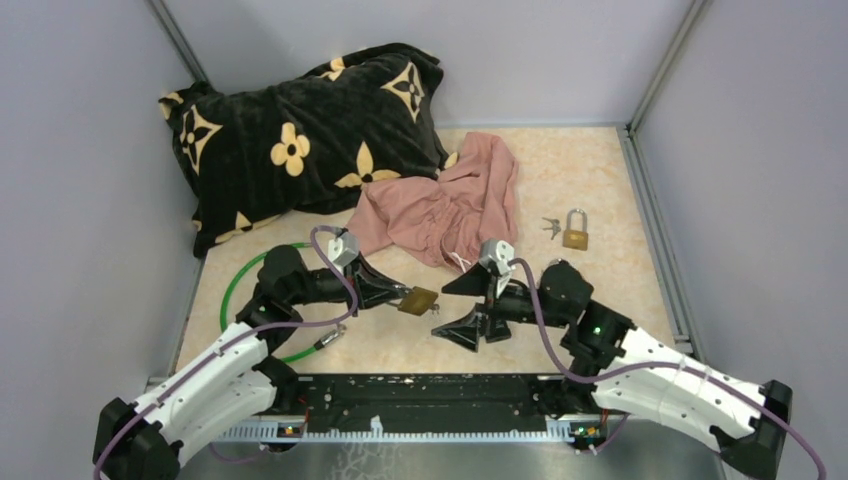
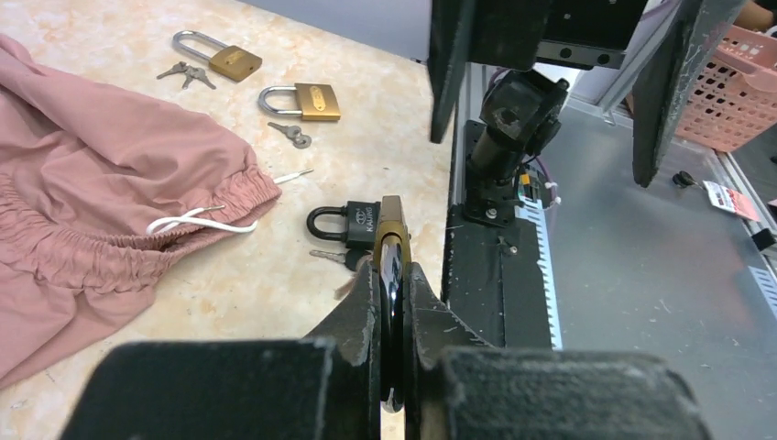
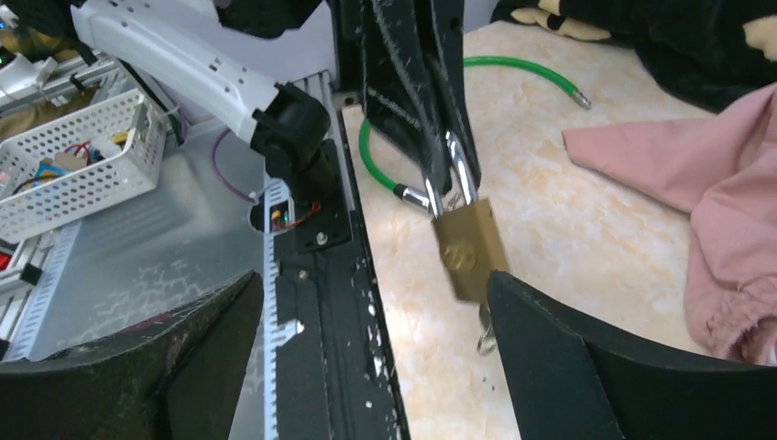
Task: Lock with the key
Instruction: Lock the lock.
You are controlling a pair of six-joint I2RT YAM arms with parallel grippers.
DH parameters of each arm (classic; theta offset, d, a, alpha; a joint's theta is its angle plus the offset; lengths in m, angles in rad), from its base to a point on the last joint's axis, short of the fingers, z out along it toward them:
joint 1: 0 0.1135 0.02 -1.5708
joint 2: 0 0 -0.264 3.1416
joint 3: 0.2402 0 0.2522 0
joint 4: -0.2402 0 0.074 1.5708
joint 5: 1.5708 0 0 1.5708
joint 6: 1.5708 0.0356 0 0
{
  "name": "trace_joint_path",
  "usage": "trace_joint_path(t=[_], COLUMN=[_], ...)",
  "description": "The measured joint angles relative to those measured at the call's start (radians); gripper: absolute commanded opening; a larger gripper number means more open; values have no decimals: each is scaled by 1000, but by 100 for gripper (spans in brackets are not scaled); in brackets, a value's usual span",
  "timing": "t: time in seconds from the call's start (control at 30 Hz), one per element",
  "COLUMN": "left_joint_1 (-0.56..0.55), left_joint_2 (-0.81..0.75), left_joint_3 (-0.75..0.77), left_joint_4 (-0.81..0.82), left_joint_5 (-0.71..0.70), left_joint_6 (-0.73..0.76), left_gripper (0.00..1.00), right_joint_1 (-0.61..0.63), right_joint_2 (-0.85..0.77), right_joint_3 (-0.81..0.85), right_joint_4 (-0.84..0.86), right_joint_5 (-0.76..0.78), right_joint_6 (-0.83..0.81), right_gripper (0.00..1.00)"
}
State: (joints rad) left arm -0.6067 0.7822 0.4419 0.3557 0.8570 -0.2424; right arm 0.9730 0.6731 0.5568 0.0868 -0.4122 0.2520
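A brass padlock (image 1: 418,300) hangs by its shackle from my left gripper (image 1: 400,296), which is shut on it. In the right wrist view the padlock (image 3: 469,249) tilts above the table, and a silver key (image 3: 486,335) sticks out under its body. My right gripper (image 1: 455,305) stands wide open just right of the padlock, with nothing between its fingers (image 3: 586,367). The left wrist view shows the shackle clamped between the pads of my left gripper (image 2: 394,268).
Spare locks lie on the table: a black padlock (image 2: 353,223), a brass padlock (image 2: 302,101) and another brass padlock (image 1: 575,232) with keys (image 1: 551,227). A pink cloth (image 1: 440,205), a black flowered pillow (image 1: 300,140) and a green cable (image 1: 235,290) lie at the back and left.
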Motion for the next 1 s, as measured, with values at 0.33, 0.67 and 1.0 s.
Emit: trace_joint_path(t=[0.33, 0.67, 1.0], left_joint_1=[16, 16, 16], left_joint_2=[-13, -14, -17], left_joint_3=[1, 1, 1], left_joint_4=[-41, -38, -13], left_joint_5=[61, 82, 106], left_joint_6=[34, 26, 8], left_gripper=[0, 0, 0], right_joint_1=[0, 0, -1], right_joint_2=[18, 216, 239], right_joint_3=[1, 1, 0], right_joint_4=[-195, -108, -11], right_joint_5=[26, -12, -39], right_joint_6=[-140, -198, -181], right_gripper=[69, 35, 34])
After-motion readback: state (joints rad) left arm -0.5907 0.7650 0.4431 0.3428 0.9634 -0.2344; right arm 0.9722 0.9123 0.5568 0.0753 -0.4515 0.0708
